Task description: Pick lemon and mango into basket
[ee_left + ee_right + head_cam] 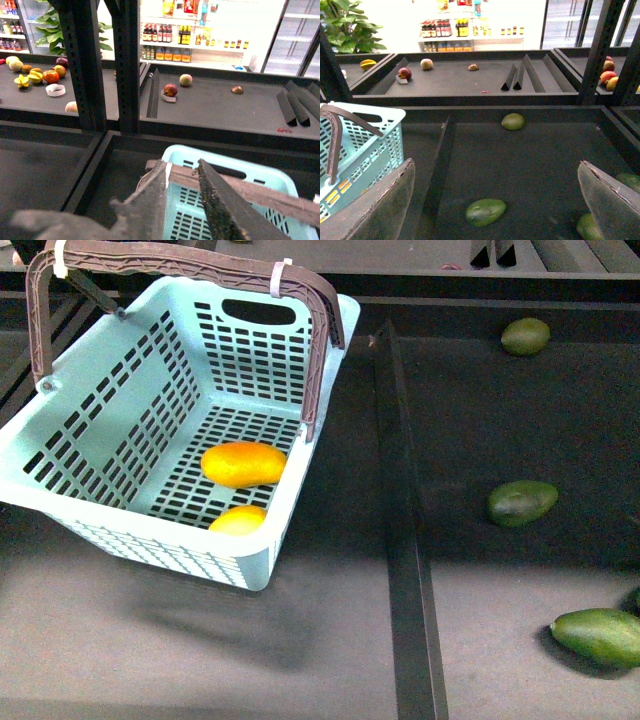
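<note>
Front view: basket point(120, 430) light teal, rectangular, slotted walls and base, sitting tilted on the dark shelf at left. Brown hinged handles point(180, 260) raised over it, white zip ties point(280, 278) on the bar. Mango point(243, 464) inside on the slotted floor, elongated oval, smooth, yellow-orange, lying lengthwise near the right wall. Lemon point(238, 520) also inside, just beside the mango toward the near corner, rounder, bright yellow, partly hidden behind the near rim. Apart or touching, can't tell. Black divider point(405, 540) right of the basket. Beyond it three dark green oval fruits: far one point(525, 336), middle one point(522, 503), near one point(598, 635) at the right edge. Neither arm visible here.

Left wrist view: left gripper point(182, 192) blurred in the foreground, two dark fingers point(220, 210) close together and holding nothing, the brown handle bar point(260, 195) crossing beyond them. Teal basket rim point(225, 159) directly below. Lemon and mango not visible. Behind: black upright posts point(127, 65), further shelf with assorted fruit point(170, 90), bottles point(165, 35) on a bright back rack.

Right wrist view: right gripper point(495, 200) spread wide, fingers point(385, 205) at opposite edges of frame, nothing between them but dark shelf. Green fruit point(485, 211) on the shelf in the gap, another point(513, 121) further back. Basket corner point(375, 145) and a handle point(335, 145) off to one side, well apart from this gripper.
</note>
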